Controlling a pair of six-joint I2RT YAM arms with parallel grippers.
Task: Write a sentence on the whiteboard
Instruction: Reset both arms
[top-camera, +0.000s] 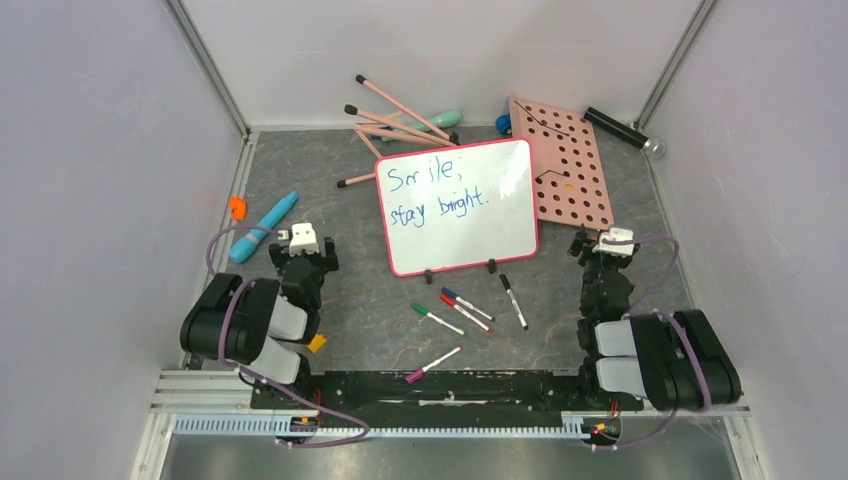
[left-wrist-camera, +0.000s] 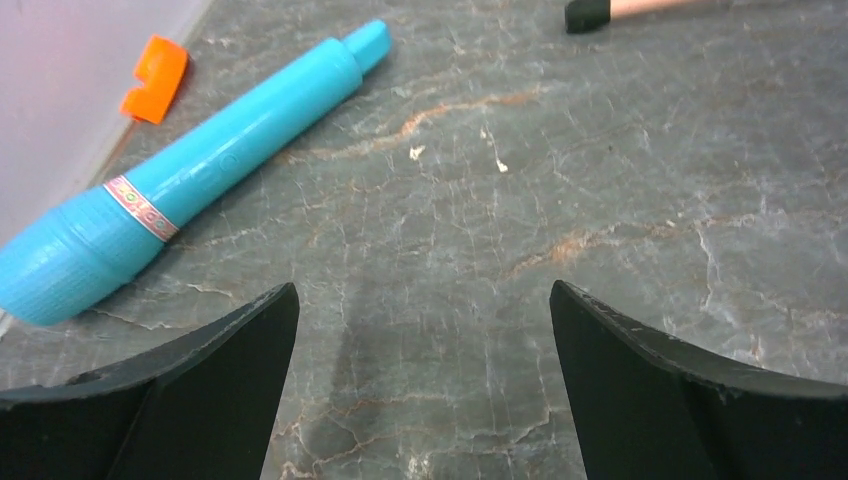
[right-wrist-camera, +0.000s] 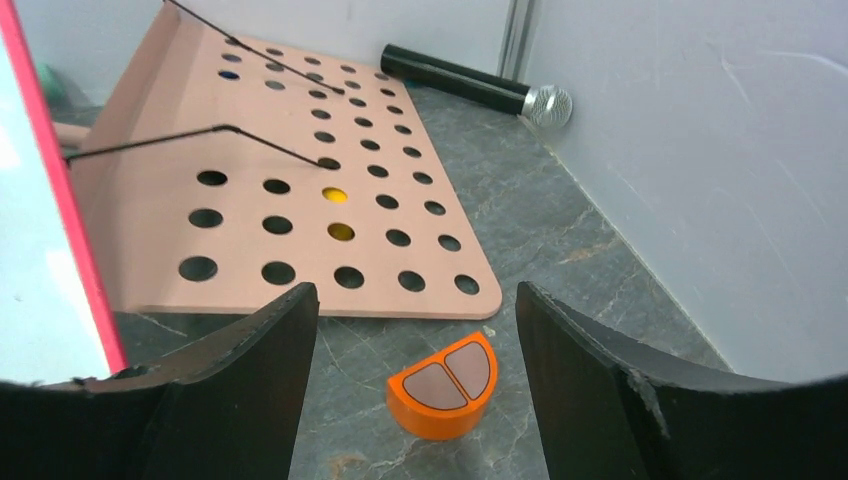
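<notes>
- We see the whiteboard (top-camera: 505, 225) as glossy white, rimmed in pink-red, with black feet.
- The sentence (top-camera: 437, 210) on it is blue.
- The pegboard (right-wrist-camera: 300, 150) is dusty pink, patterned with rows of round holes; we spot yellow in two.
- The table (left-wrist-camera: 600, 200) is dark grey, marbled with pale and rust-brown veins.
- We note a turquoise tube (left-wrist-camera: 200, 170) with a white-and-red band, and an orange clip (left-wrist-camera: 155, 78).
- An orange half-disc (right-wrist-camera: 445, 385) carries two grey-brown segments.
- A green-capped marker (top-camera: 437, 319) and a magenta-capped marker (top-camera: 433, 364) have white barrels.
- The left pincer (left-wrist-camera: 424, 295) and the right pincer (right-wrist-camera: 415, 295) are black.
</notes>
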